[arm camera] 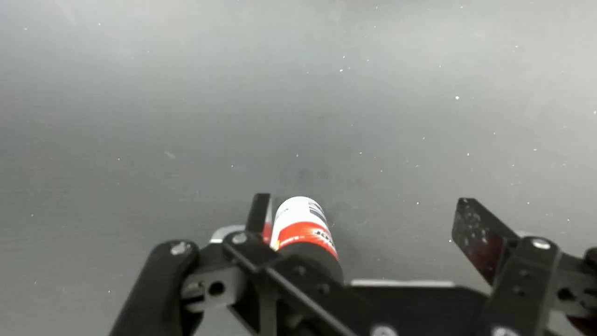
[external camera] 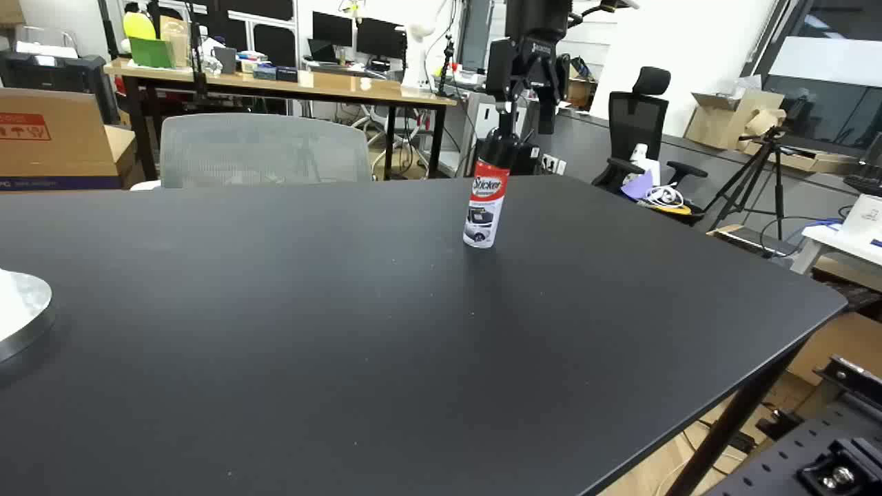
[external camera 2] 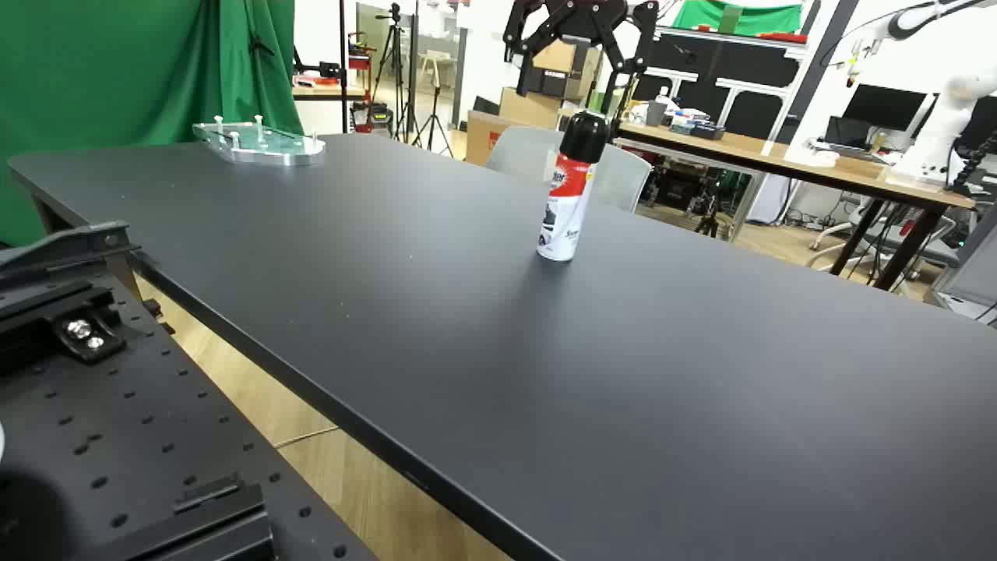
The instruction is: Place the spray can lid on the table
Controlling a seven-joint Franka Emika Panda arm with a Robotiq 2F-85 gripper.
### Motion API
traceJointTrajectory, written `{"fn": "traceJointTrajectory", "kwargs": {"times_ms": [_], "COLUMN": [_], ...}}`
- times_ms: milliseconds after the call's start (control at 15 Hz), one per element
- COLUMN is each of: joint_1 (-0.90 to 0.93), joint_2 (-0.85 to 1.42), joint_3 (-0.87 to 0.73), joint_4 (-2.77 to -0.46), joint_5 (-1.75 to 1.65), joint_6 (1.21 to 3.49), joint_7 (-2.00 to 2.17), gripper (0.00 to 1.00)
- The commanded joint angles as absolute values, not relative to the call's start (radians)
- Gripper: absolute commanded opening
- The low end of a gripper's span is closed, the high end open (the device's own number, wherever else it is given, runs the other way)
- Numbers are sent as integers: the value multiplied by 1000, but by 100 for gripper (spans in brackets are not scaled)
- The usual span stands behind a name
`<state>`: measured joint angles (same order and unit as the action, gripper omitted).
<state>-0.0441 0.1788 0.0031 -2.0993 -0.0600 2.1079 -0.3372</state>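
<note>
One black, jointed robot gripper [arm camera: 363, 205] hangs with its two jaws wide apart, grasping nothing, above one large matte black table [external camera: 275, 331]. One slim white cylindrical spray can [external camera: 486, 207] with a red band stands upright there, topped by one short, rounded black lid [external camera 2: 585, 138]. In the wrist view, the can appears near one jaw.

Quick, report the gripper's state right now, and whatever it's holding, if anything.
Gripper: wide open, holding nothing; the black lid sits on the spray can.
</note>
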Motion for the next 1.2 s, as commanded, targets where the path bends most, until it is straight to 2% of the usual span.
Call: {"fn": "traceJointTrajectory", "kwargs": {"times_ms": [0,800,1133], "joint_1": [-44,-45,-32], "joint_2": [180,213,201], "joint_3": [3,4,-13], "joint_4": [-2097,-2100,-2106], "joint_5": [-60,-60,-152], "joint_6": [2105,2105,2204], "joint_7": [-338,-340,-283], "gripper": [100,100,100]}}
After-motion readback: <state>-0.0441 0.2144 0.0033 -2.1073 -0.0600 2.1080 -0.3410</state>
